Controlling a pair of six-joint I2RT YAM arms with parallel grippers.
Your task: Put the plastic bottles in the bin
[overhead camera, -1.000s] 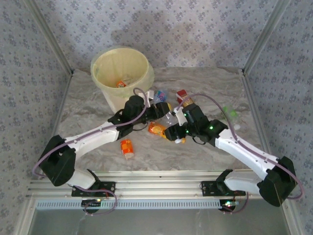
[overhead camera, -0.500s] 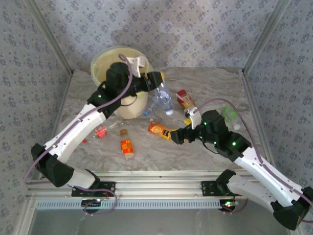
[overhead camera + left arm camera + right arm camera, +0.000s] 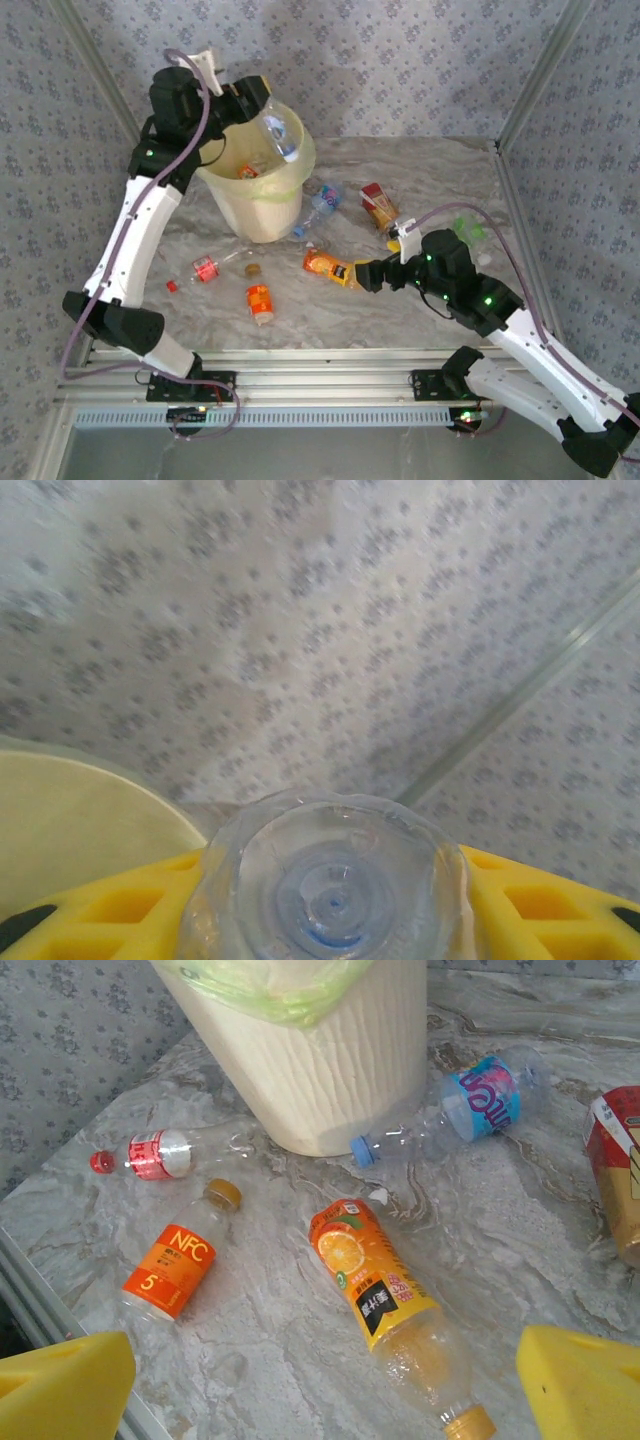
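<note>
Clear plastic bottle (image 3: 279, 131) is held clamped by the left gripper (image 3: 258, 110) over the cream-white lined bin (image 3: 262, 205), with its label hidden behind its base in the wrist view. The right gripper (image 3: 362, 274) is spread wide beside an orange-labelled bottle (image 3: 322, 264).

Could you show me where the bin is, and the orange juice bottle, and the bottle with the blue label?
bin (image 3: 258, 208): top external view, on its ribbed outer wall.
orange juice bottle (image 3: 372, 1282): right wrist view, on its orange label.
blue-label bottle (image 3: 482, 1098): right wrist view, on its blue label.
</note>
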